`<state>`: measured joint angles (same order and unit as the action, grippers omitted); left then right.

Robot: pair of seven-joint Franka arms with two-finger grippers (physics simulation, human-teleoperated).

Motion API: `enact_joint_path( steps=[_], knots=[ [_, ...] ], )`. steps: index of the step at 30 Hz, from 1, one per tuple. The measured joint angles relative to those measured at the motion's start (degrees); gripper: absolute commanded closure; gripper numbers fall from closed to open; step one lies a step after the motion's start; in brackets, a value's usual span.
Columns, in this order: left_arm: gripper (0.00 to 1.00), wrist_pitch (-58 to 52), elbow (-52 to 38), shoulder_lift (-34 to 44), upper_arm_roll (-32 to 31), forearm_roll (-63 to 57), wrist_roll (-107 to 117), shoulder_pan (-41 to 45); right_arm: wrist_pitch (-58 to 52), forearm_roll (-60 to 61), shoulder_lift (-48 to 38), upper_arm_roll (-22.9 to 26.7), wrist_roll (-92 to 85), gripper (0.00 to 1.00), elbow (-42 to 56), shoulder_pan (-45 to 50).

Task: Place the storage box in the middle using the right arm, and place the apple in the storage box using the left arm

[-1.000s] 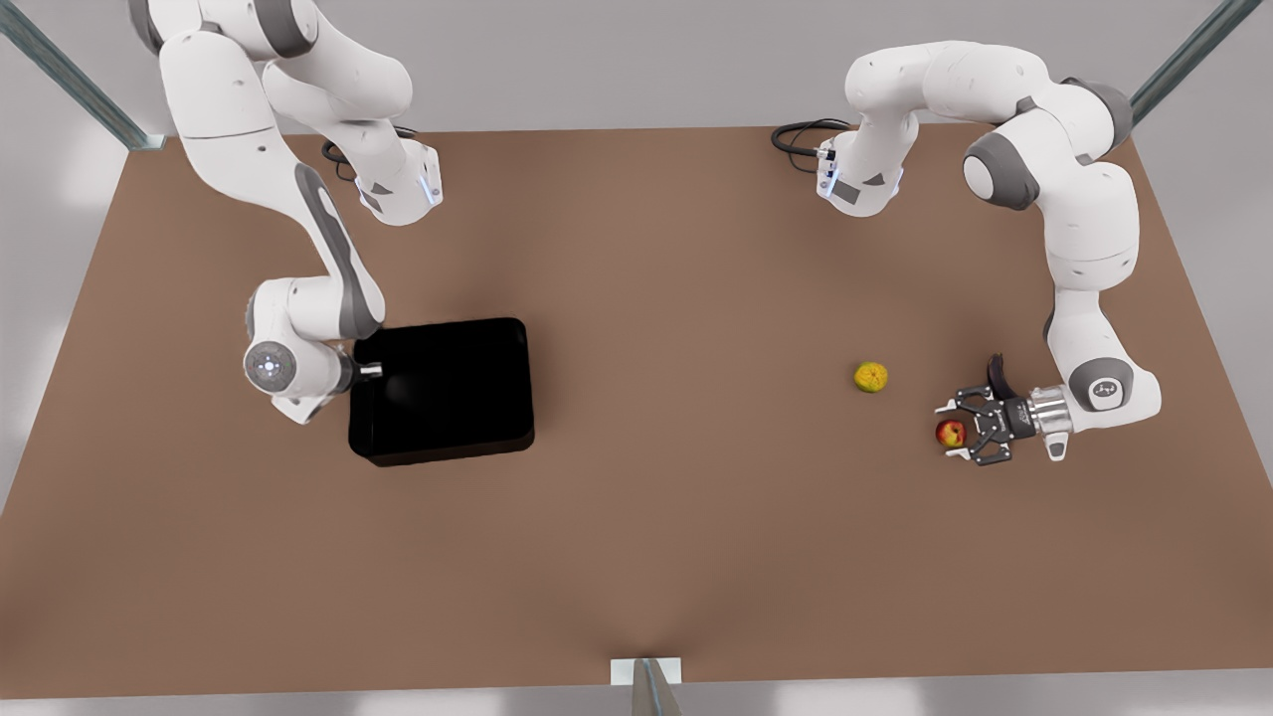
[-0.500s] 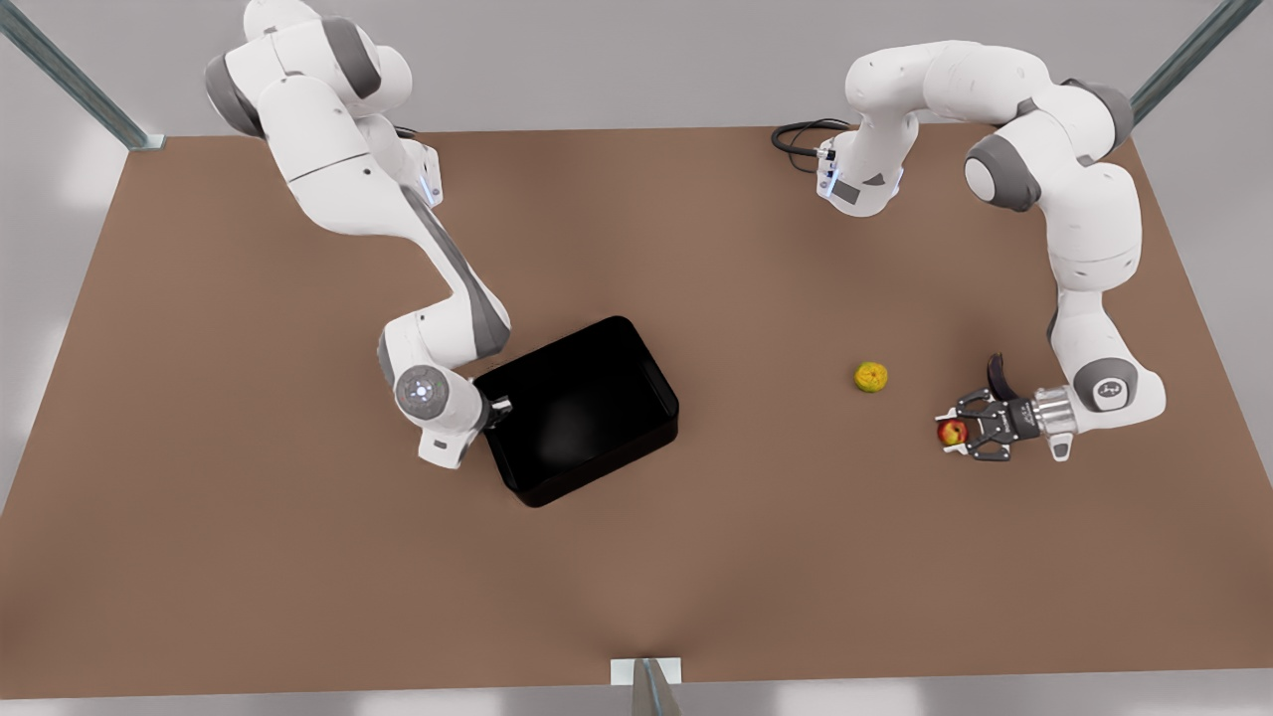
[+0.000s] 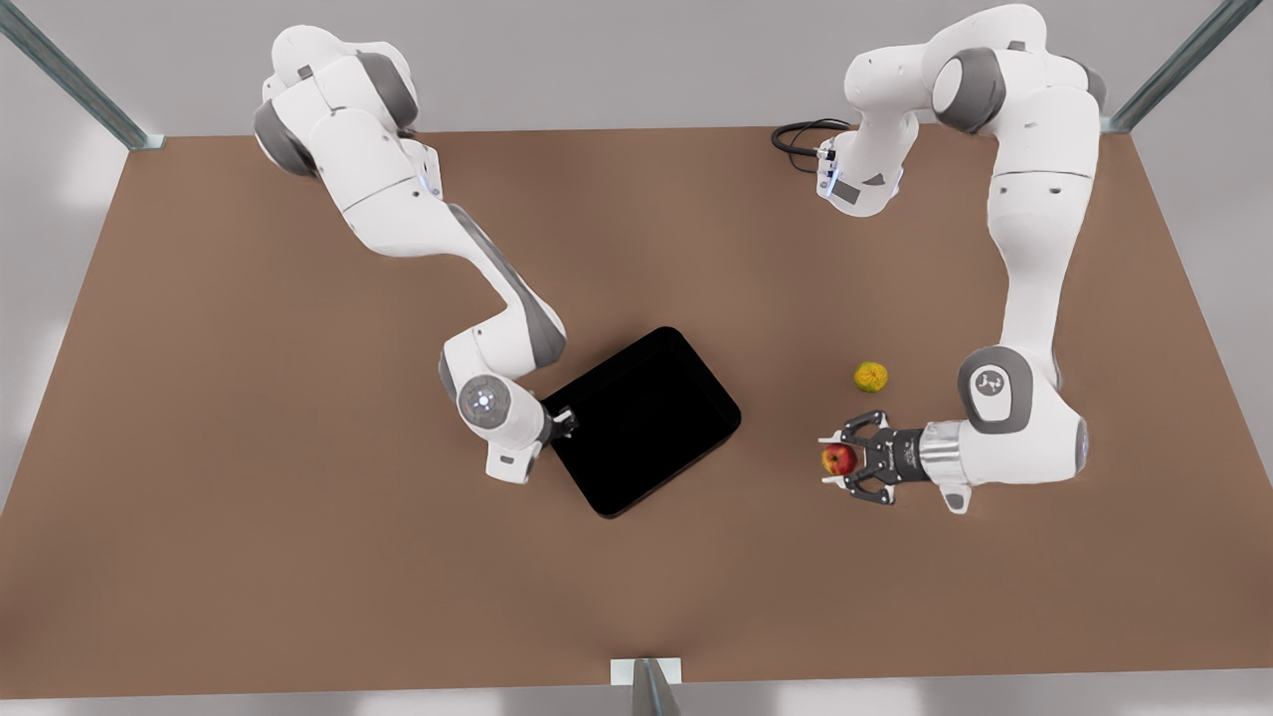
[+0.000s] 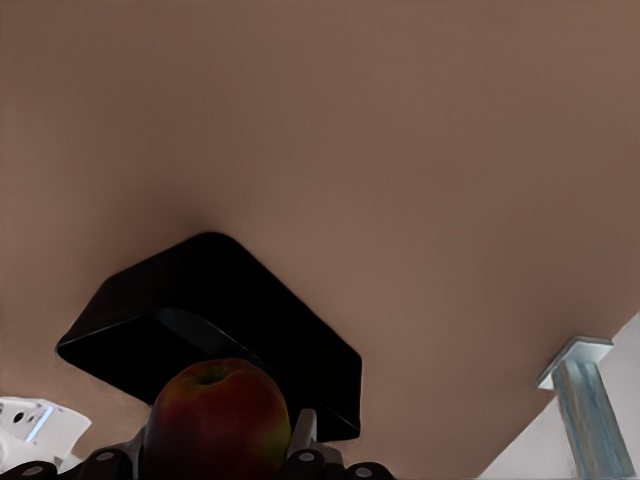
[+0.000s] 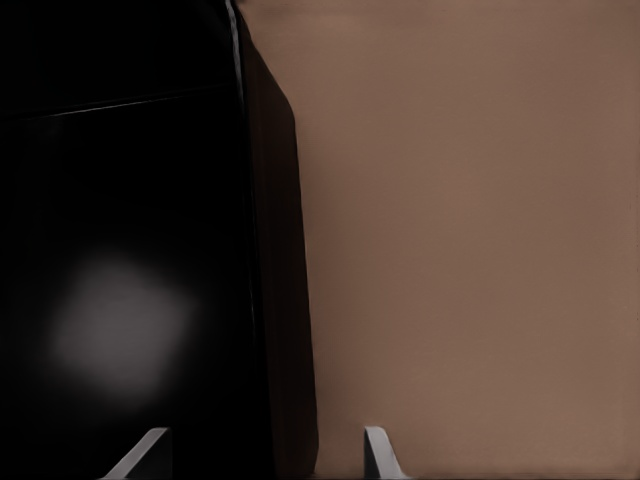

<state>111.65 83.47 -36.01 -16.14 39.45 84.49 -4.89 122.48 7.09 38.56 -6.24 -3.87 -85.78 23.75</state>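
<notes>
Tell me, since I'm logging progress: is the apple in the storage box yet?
Not yet. The apple sits between the left gripper fingers, apart from the storage box, whose rim is between the right gripper's open fingers.

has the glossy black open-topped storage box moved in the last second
Yes. The storage box, now released by the right gripper, has slid toward the front view's right, nearer the bumpy yellow-green fruit, and turned.

It looked like a bare robot test cell: a plain brown tabletop (image 3: 636,597) framed by metal struts (image 3: 75,85), grey walls behind, and two white arms (image 3: 398,209) bolted at its far edge.
</notes>
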Motion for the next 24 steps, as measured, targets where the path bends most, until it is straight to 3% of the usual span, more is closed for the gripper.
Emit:
enact_joint_path(
  steps=[2, 4, 6, 8, 10, 15, 16, 17, 24],
  knots=[
    [0.47, 2.95, 0.97, 1.06, -3.76, -3.80, 7.16, 1.32, -10.22, -0.01, -5.01, 0.13, -0.08, 0.00, 1.03, -2.40],
    [0.47, 8.07, 0.48, 0.58, -3.80, -6.71, 14.65, 8.44, -22.13, -0.54, -11.96, 0.83, 0.00, 0.00, 1.94, -8.27],
    [0.47, 11.19, 0.46, 0.33, -3.89, -8.59, 20.64, 13.35, -32.00, -3.12, -18.28, 9.65, 0.04, 0.00, 1.85, -8.93],
    [0.47, 14.67, 0.29, -0.24, -4.19, -10.62, 30.42, 19.18, -37.76, -6.02, -28.63, 11.71, 0.17, 0.00, -0.29, -15.53],
    [0.47, 17.53, 0.25, -0.26, -3.82, -12.03, 35.51, 23.64, -40.06, -7.27, -34.91, 11.73, 0.22, 0.00, -0.88, -20.02],
    [0.45, 19.26, 0.55, -5.87, -3.71, -19.57, 36.94, 26.50, -40.13, -7.35, -35.59, 11.94, 0.17, 0.00, -0.53, -17.96],
    [0.43, 19.23, 0.80, -6.52, -3.63, -21.84, 36.90, 26.51, -40.12, -7.31, -35.52, 11.94, 0.26, 0.00, -0.53, -17.10],
    [0.00, 19.27, 0.81, -7.44, -3.63, -23.86, 36.96, 27.83, -40.12, -7.27, -35.39, 11.93, 0.26, 0.00, -0.53, -16.67],
    [0.00, 19.58, -0.76, -8.99, -3.55, -32.69, 36.98, 28.80, -40.13, -7.36, -35.22, 11.95, 0.17, 0.00, -0.51, -19.16]
  ],
)
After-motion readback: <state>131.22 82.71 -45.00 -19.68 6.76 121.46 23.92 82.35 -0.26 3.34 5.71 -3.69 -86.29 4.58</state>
